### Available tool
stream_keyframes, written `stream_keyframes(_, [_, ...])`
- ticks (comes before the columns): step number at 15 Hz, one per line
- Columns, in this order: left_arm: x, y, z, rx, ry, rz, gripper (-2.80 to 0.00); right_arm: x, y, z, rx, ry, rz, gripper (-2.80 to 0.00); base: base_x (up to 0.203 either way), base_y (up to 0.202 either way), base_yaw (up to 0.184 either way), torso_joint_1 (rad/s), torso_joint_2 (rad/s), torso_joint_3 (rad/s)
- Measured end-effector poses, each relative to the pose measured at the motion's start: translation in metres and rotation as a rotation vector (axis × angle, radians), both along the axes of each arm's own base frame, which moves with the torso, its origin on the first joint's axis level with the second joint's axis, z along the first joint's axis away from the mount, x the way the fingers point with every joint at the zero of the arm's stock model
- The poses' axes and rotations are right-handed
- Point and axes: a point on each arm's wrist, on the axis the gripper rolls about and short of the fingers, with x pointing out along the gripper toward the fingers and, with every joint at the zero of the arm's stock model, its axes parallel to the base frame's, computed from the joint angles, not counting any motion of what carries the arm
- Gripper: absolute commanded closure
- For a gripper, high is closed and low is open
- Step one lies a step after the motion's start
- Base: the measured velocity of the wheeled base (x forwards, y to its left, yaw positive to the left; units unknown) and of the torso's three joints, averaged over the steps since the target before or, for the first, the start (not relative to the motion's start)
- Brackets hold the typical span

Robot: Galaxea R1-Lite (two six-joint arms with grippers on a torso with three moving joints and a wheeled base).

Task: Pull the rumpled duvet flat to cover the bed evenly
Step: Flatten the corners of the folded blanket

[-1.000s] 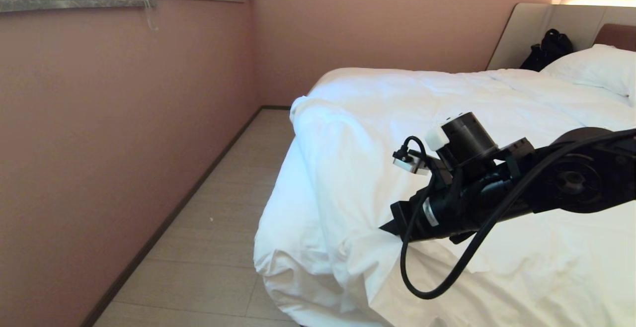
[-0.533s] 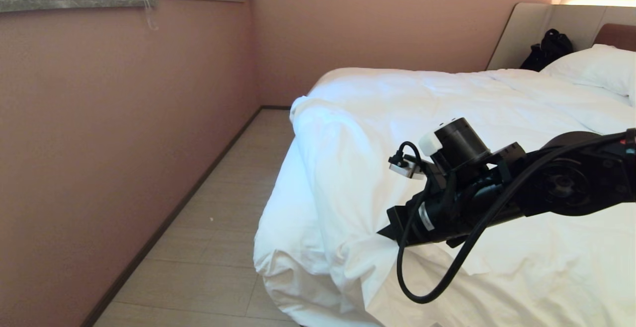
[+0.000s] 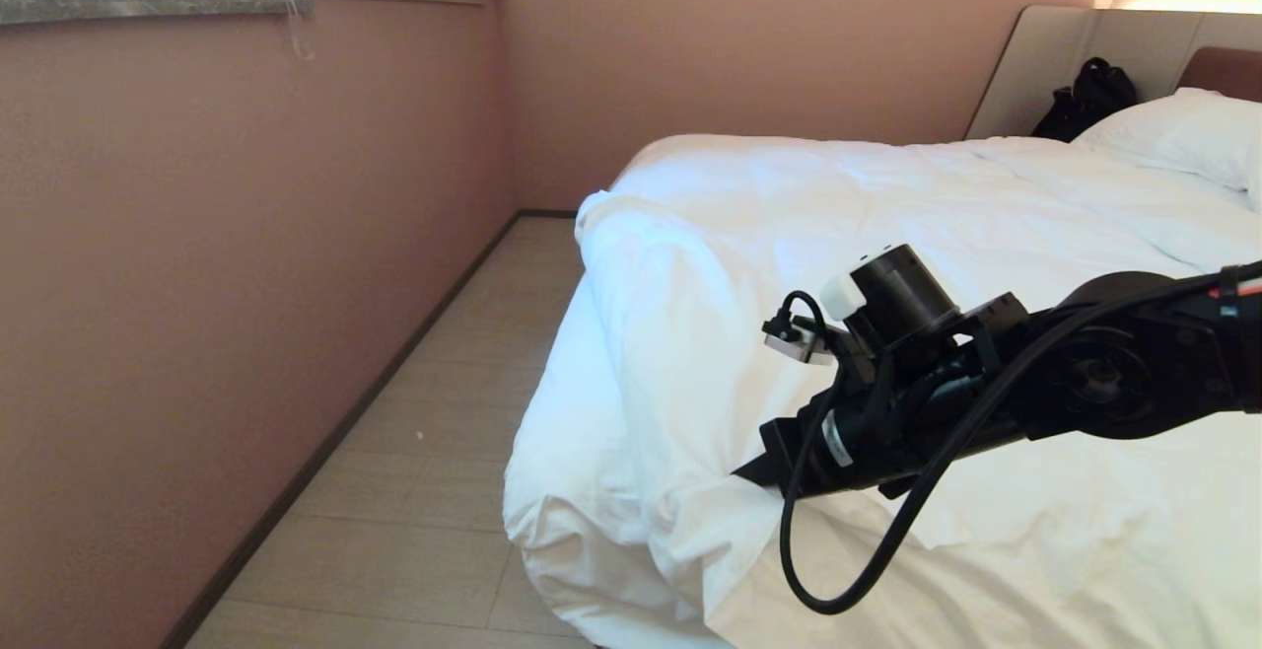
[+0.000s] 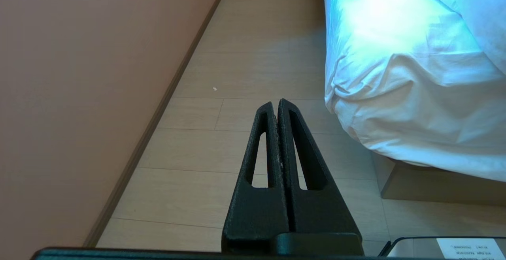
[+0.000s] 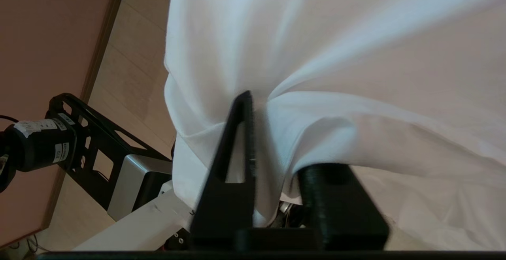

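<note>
The rumpled duvet (image 3: 887, 195) lies white and creased over the bed (image 4: 415, 185), bunched in a ridge along the near left edge and hanging over the corner. My right gripper (image 3: 751, 471) reaches in from the right at that edge. In the right wrist view the right gripper (image 5: 269, 106) has its jaws parted, with a fold of duvet (image 5: 355, 54) still lying between them and draped over one finger, hiding its tip. My left gripper (image 4: 276, 104) hangs shut and empty over the floor beside the bed corner.
A pink wall (image 3: 246, 284) runs along the left, leaving a narrow strip of pale wood floor (image 3: 424, 491) beside the bed. A pillow (image 3: 1183, 131) and a black bag (image 3: 1085, 97) sit by the beige headboard (image 3: 1075, 42). A window sill (image 3: 148, 3) is at upper left.
My right arm has shifted a little down and to the left along the duvet's edge. The duvet's folds at the gripper have shifted a little with it, and the rest of the room looks the same.
</note>
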Motion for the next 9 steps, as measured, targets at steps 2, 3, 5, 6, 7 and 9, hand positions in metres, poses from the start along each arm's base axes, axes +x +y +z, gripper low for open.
stream_keyframes(2, [0.000,0.000,0.000,0.000,-0.001,0.000,0.00,0.000,0.000,0.000,-0.001,-0.001,-0.001,-2.80,0.000,0.000,0.000,0.000,0.00,0.000])
stream_keyframes(3, [0.000,0.000,0.000,0.000,-0.001,0.000,0.00,0.000,0.000,0.000,-0.003,-0.003,-0.002,-2.80,0.000,0.000,0.000,0.000,0.00,0.000])
stream_keyframes(5, [0.000,0.000,0.000,0.000,-0.001,0.000,0.00,-0.004,0.002,0.003,-0.001,-0.009,0.008,-2.80,0.000,0.000,0.000,0.000,0.00,0.000])
stream_keyframes(6, [0.000,0.000,0.000,-0.001,-0.001,0.000,0.00,-0.007,0.003,0.005,0.000,-0.015,0.015,-2.80,0.000,0.000,0.000,0.000,0.00,0.000])
stream_keyframes(7, [0.000,0.000,0.000,0.000,-0.001,0.000,0.00,-0.011,0.004,0.009,0.000,-0.025,0.020,-2.80,0.000,0.000,0.000,0.000,0.00,0.000])
stream_keyframes(9, [0.000,0.000,0.000,0.000,0.000,0.000,0.00,-0.020,0.005,0.016,-0.010,-0.052,0.020,-2.80,0.000,0.000,0.000,0.000,0.00,0.000])
